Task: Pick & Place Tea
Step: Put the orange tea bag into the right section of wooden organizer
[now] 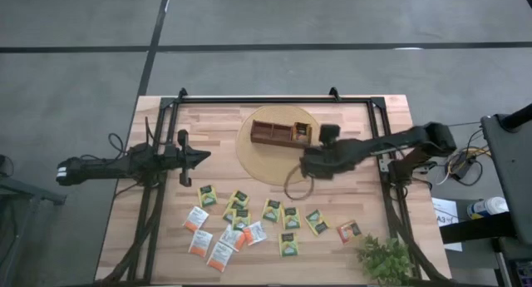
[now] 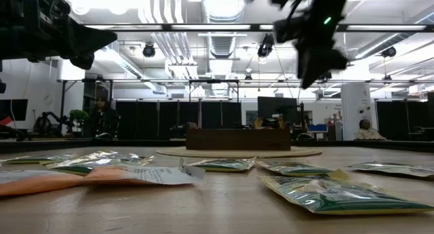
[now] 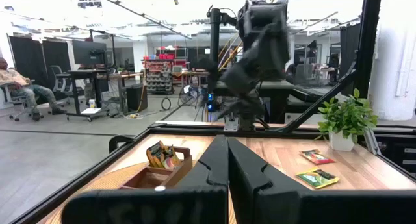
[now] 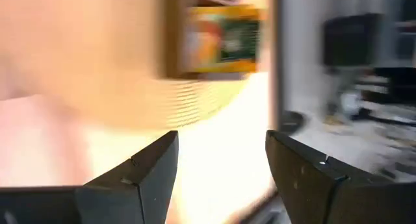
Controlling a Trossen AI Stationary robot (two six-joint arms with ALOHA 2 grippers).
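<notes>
Your right gripper [image 1: 309,165] fingers spread apart and empty above the round mat [image 1: 249,158], just beside the wooden tray [image 1: 281,132] holding tea packets [image 4: 224,40], more tea [image 1: 241,222] scattered along the table's [image 1: 216,121] near edge, your left gripper [image 1: 202,156] pressed together, waiting left.

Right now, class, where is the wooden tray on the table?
In the high view, the wooden tray sits on a round mat at the table's far middle, just left of the right claw, which is open.
</notes>
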